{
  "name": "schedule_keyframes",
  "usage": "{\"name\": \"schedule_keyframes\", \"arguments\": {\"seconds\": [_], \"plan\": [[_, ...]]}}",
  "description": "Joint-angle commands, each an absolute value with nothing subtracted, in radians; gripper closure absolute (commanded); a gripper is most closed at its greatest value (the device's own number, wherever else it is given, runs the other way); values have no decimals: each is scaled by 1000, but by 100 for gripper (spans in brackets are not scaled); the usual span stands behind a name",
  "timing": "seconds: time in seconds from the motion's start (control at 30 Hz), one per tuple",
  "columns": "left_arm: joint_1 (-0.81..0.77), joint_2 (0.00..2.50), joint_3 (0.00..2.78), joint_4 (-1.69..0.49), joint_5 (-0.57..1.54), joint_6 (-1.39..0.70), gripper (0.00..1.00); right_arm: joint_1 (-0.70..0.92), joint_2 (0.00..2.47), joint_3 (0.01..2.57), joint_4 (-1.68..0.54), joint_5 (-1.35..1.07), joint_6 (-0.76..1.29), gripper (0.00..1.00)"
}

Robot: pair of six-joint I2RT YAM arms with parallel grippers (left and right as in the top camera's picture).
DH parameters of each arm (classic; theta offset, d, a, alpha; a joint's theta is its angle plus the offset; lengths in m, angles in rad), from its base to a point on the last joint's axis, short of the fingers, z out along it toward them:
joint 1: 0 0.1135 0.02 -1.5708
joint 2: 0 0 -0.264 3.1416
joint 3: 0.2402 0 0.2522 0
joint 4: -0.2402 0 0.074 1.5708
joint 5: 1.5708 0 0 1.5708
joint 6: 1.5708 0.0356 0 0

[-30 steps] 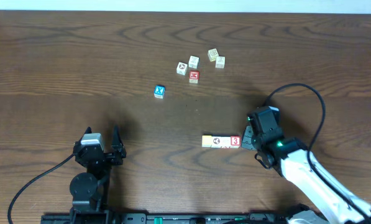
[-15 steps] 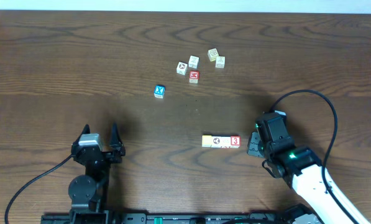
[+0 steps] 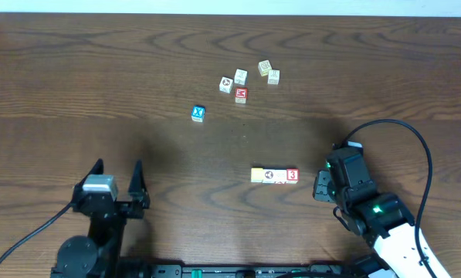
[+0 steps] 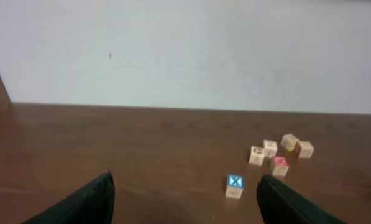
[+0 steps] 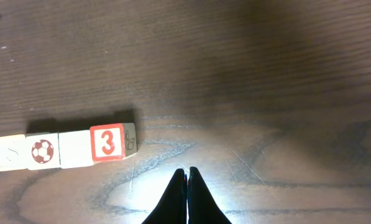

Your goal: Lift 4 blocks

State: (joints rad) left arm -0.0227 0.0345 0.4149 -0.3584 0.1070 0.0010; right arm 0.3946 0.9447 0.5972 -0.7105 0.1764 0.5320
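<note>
Four small wooden cubes (image 3: 274, 176) in a row on the table (image 3: 137, 77); right end effector (image 5: 186, 177) pressed together at their 3 o'clock; left end effector (image 3: 118, 169) spread apart

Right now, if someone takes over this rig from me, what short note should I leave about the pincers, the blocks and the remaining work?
Left pincer: open, empty, at the near left of the table, far from the blocks.
Right pincer: shut, empty, beside the row, not touching it.
Blocks: the row of four blocks lies on the table, side by side, with the red "3" block at the end nearest the right pincer.
Done: the blocks are lined up.
Left: lifting them; none is off the table.
The blue X cube and other loose cubes lie further back.
</note>
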Motion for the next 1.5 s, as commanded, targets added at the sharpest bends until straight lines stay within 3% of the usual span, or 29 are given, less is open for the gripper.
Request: {"name": "schedule_keyframes", "arguments": {"seconds": [0.0, 0.47, 0.63, 1.0, 1.27, 1.47], "plan": [[-25, 31, 484, -365, 123, 18, 26, 387, 916, 595, -714, 186, 511, 99], [-25, 31, 504, -297, 202, -91, 26, 387, 870, 595, -756, 143, 496, 99], [-25, 54, 505, -323, 207, -268, 26, 387, 869, 595, -764, 137, 496, 99], [-26, 435, 609, -488, 299, -236, 26, 387, 869, 595, -779, 122, 496, 99], [-26, 534, 625, -511, 385, -204, 26, 387, 870, 595, -781, 122, 496, 99], [-26, 577, 625, -556, 377, -176, 57, 387, 870, 595, -723, 110, 504, 99]]}}
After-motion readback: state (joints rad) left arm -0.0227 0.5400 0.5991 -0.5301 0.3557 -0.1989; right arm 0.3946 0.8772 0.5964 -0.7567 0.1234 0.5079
